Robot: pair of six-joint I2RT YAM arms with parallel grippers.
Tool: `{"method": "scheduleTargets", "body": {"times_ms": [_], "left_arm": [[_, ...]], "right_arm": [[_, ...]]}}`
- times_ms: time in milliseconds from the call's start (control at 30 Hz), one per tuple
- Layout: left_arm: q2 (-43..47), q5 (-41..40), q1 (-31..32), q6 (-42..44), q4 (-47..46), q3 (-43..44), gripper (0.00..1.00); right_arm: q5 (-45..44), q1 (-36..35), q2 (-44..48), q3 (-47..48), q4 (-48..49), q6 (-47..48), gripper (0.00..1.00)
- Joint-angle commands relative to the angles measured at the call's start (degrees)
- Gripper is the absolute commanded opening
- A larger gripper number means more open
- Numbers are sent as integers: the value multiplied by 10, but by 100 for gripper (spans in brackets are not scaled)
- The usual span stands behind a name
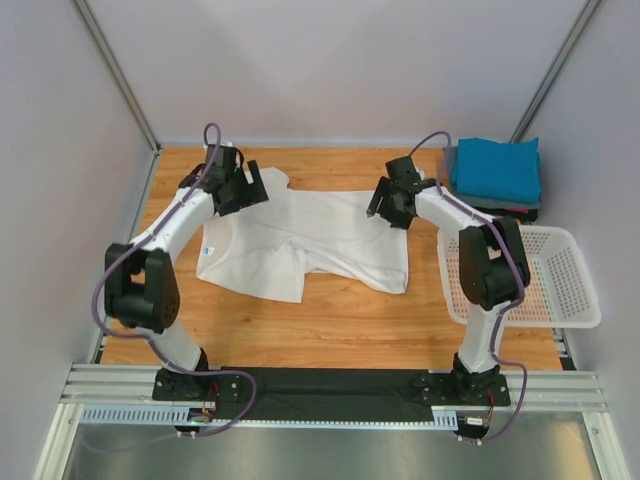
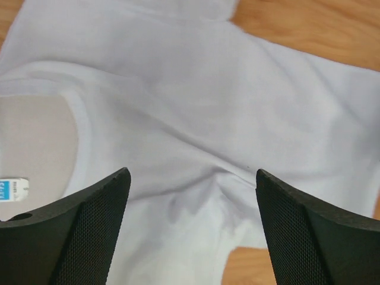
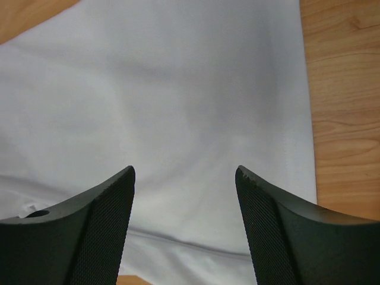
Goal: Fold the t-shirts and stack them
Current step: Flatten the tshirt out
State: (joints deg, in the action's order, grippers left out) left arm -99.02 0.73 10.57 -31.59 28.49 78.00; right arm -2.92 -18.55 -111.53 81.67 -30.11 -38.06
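A white t-shirt (image 1: 310, 240) lies spread out in the middle of the wooden table (image 1: 330, 330). It has some wrinkles in it.

The left gripper (image 1: 245, 187) is over the shirt's edge at about 10 o'clock. Its two black jaws are wide apart, and there is nothing between them, only the white cloth below. From the camera on that arm I can see the round neck hole (image 2: 80, 127) off at 9 o'clock, with a little blue and white label (image 2: 13, 189) inside it.

The right gripper (image 1: 390, 205) is over the shirt's edge at about 2 o'clock. Its jaws are apart too, and it has hold of nothing. Under it is smooth white cloth, with bare wood showing at 3 o'clock.

Far back at 2 o'clock on the table sits a neat pile. A folded teal blue t-shirt (image 1: 497, 168) is on top, and a dark grey t-shirt (image 1: 500, 208) peeks out under it.

A white basket (image 1: 575, 300) sits at the table's edge at 3 o'clock, just beside the right arm.
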Motion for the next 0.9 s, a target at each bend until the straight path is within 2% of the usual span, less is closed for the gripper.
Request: {"method": "scheduleTargets", "body": {"times_ms": [0, 167, 333, 533, 667, 867], "left_arm": [[106, -6, 78, 31, -8, -31, 92], [138, -95, 202, 53, 29, -72, 89], [146, -152, 280, 37, 54, -140, 84], [139, -157, 329, 15, 34, -203, 79], [87, -173, 359, 24, 40, -191, 76], [12, -216, 377, 21, 74, -151, 62]], "right_arm": [[2, 3, 89, -2, -7, 20, 70], [9, 2, 200, -80, -11, 18, 71], [5, 3, 312, -182, -41, 22, 71], [-6, 1, 391, -258, -55, 12, 72], [-2, 2, 403, -273, -58, 6, 71], [-8, 3, 403, -278, -64, 4, 71]]}}
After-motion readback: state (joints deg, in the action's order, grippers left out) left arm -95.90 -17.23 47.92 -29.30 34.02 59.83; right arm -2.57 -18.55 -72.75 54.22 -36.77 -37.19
